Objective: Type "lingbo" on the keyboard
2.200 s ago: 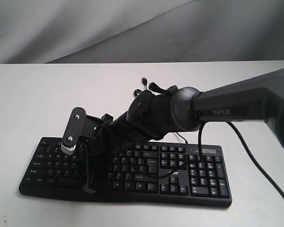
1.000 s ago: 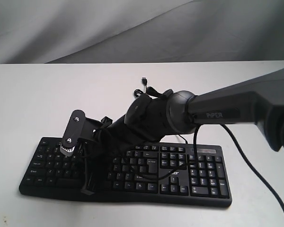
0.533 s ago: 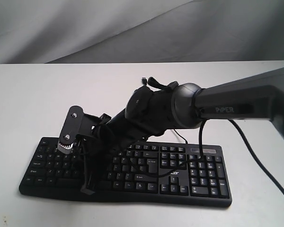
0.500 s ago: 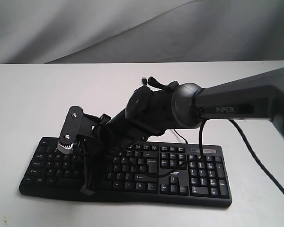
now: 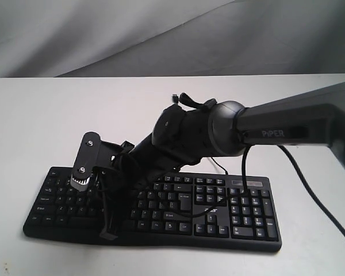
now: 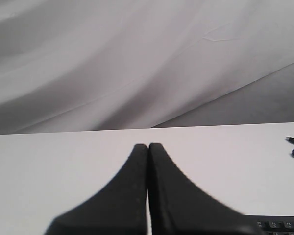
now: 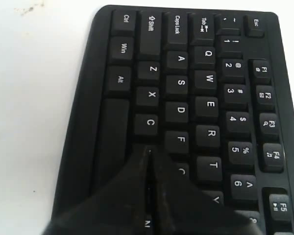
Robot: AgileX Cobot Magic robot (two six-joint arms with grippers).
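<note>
White table point(image 5: 34, 115), grey drape point(image 5: 103, 34) (creased); left tool point(image 6: 147, 146), right tool point(image 7: 149, 152) pressed together.

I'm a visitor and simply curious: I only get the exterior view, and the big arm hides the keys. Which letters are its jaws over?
Observer: In the right wrist view the right gripper, jaws shut, has its tip just past the C key, beside the F key.
Operator: Is there a second arm anywhere?
Observer: Yes. The left wrist view shows the left gripper, jaws shut too, aimed across the white table, with only a corner of the keyboard in sight.
</note>
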